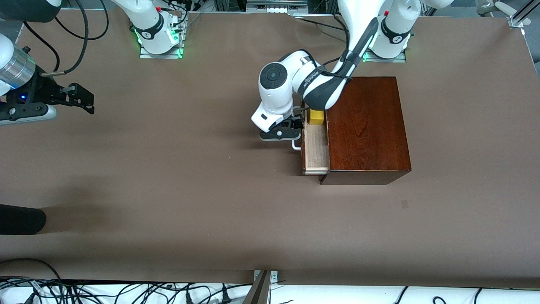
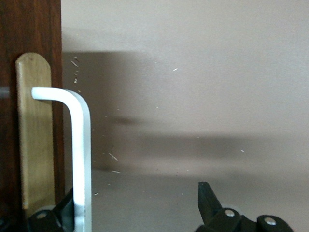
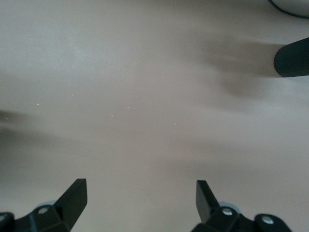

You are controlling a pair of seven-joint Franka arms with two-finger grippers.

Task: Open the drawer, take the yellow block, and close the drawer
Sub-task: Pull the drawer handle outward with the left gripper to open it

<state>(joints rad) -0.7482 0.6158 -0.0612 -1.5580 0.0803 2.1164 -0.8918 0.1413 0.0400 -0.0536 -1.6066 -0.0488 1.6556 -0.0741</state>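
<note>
Two arms stood at the table point(image 1: 168, 177). The left gripper point(image 1: 295, 126) was at the handle point(image 1: 296, 145) of the drawer point(image 1: 315, 147), its fingers point(image 2: 208, 198) spread wide; in the left wrist view one finger lay against the white bar point(image 2: 81, 159), the other well apart from it over bare table, so nothing was pinched. The drawer stood partly pulled out of the box point(image 1: 365, 126), toward the right arm's end of the table, its pale wood showing. The block point(image 1: 315, 116) sat in the drawer, at the end farther from the front camera, just beside the box and partly under the left arm's wrist. The right gripper point(image 1: 82, 99) waited over bare table near the right arm's end, well apart from the box, its fingers point(image 3: 75, 195) spread and holding nothing.
</note>
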